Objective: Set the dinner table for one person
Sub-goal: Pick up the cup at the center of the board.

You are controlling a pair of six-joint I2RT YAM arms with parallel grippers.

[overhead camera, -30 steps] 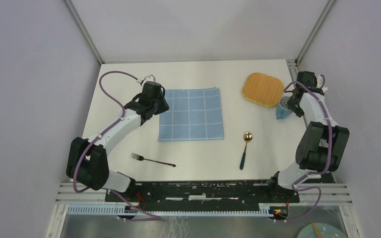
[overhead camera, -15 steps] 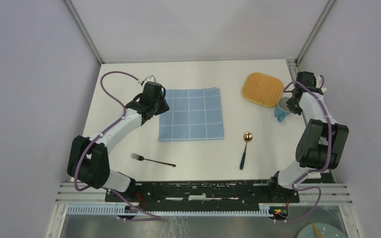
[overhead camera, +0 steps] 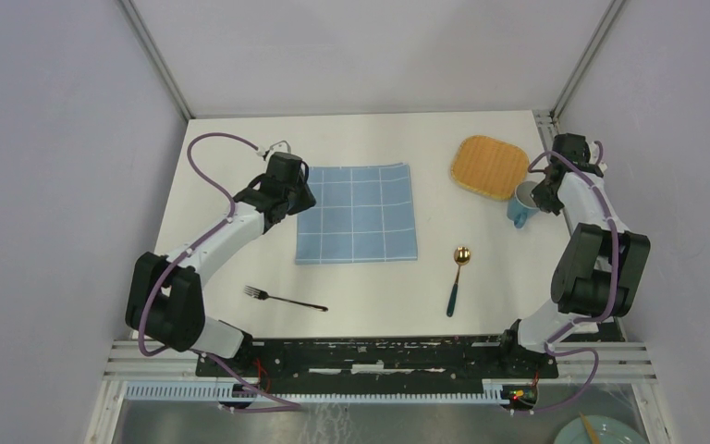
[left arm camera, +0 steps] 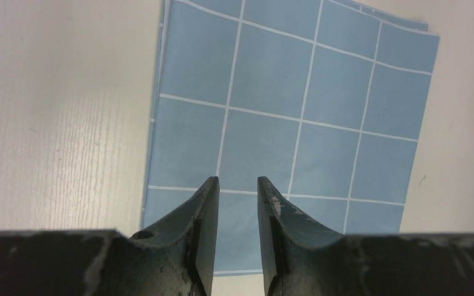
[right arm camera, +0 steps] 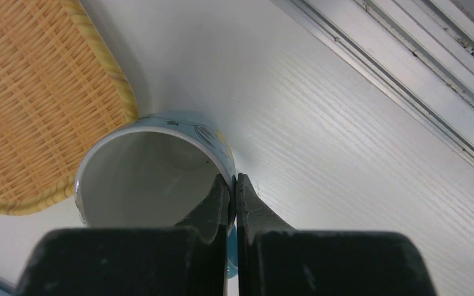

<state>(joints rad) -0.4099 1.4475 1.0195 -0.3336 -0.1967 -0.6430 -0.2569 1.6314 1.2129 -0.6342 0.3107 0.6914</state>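
- Right jaws: clamped on the rim of the blue mug [right arm camera: 151, 185], one finger inside it and one outside.
- Left jaws: apart, nothing between them, hanging over the blue checked cloth [left arm camera: 296, 105].
- Just beside the right jaws' mug: a woven tray [right arm camera: 31, 92]; on the other side runs a metal rail [right arm camera: 407, 80].
- Under both jaws: the white worktop [overhead camera: 370, 139].
- Back from the jaws toward the bases: one fork [overhead camera: 284, 300] and one spoon [overhead camera: 458, 277].
- Counted: one mug, one cloth, one tray.

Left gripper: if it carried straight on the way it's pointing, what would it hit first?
Most likely the blue checked cloth. In the wrist view the left gripper points straight at it with nothing in between. How far above the cloth it hangs is unclear.
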